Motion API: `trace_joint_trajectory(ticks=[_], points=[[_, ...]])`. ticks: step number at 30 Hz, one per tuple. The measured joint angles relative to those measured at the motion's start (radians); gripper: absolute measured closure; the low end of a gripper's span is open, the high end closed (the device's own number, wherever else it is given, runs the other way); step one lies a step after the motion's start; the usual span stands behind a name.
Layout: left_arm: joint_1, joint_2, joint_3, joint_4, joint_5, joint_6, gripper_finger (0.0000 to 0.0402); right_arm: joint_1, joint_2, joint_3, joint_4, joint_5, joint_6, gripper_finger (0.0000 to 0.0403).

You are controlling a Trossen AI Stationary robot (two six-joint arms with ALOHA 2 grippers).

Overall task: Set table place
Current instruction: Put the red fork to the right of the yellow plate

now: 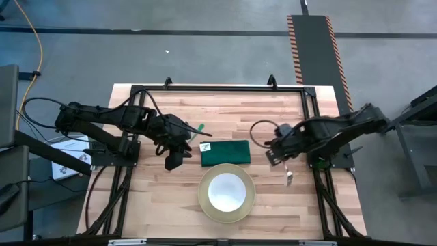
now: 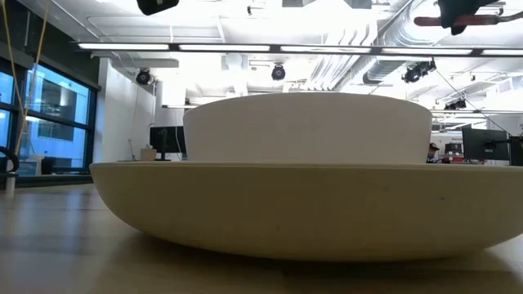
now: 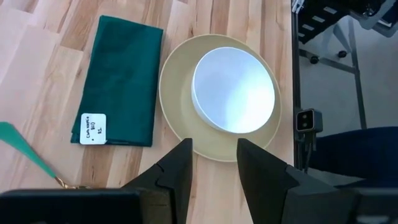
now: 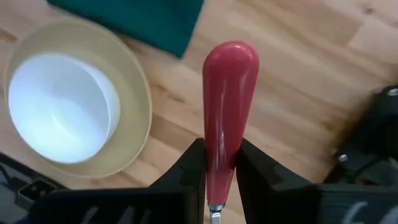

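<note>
A pale yellow plate [image 1: 227, 195] sits near the table's near edge, and a white bowl [image 1: 227, 193] stands in it. Both fill the low view. The dark green folded napkin [image 1: 225, 153] lies flat just beyond the plate. My left gripper [image 3: 214, 152] hovers open to the napkin's left [image 1: 174, 158]. The spoon's green handle [image 3: 18, 146] shows beside that arm [image 1: 200, 128], and its bowl end is hidden under the arm. My right gripper [image 4: 219, 149] is to the napkin's right [image 1: 274, 156], shut on the pink-handled fork [image 4: 227, 93]. My right gripper pinches the fork's pink handle between its two fingers, at the narrow part near the metal neck [image 4: 219, 171]. The handle runs along the fingers, and its rounded free end [image 4: 231, 59] sticks out toward the wrist camera. The fork is lifted clear of the table [image 2: 470, 18].
The black metal frame [image 1: 218, 89] edges the wooden table [image 1: 171, 198]. Bare wood lies left and right of the plate. A small pale piece [image 1: 288, 178] shows just near of the right gripper; what it is I cannot tell. The napkin carries a white tag [image 3: 93, 129].
</note>
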Motion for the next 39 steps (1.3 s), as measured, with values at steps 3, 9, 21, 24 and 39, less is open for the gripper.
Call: trace_joint_trajectory(ticks=[3, 9, 21, 24, 39], points=[[0.0, 0.0, 0.0, 0.0, 0.0, -0.003, 0.0286, -0.001, -0.034, 0.0, -0.033, 0.027, 0.021, 0.0359], [0.0, 0.0, 0.0, 0.002, -0.002, -0.017, 0.0286, 0.005, -0.085, -0.177, 0.132, -0.022, 0.045, 0.0359], [0.0, 0.0, 0.0, 0.001, -0.014, -0.037, 0.0286, 0.084, -0.173, -0.381, 0.344, 0.244, 0.203, 0.0359], [0.0, 0.0, 0.0, 0.001, -0.023, -0.044, 0.0287, 0.116, -0.169, -0.417, 0.353, 0.32, 0.253, 0.0359], [0.0, 0.0, 0.0, 0.0, -0.027, -0.094, 0.0287, 0.282, -0.168, -0.596, 0.453, 0.697, 0.488, 0.0359]])
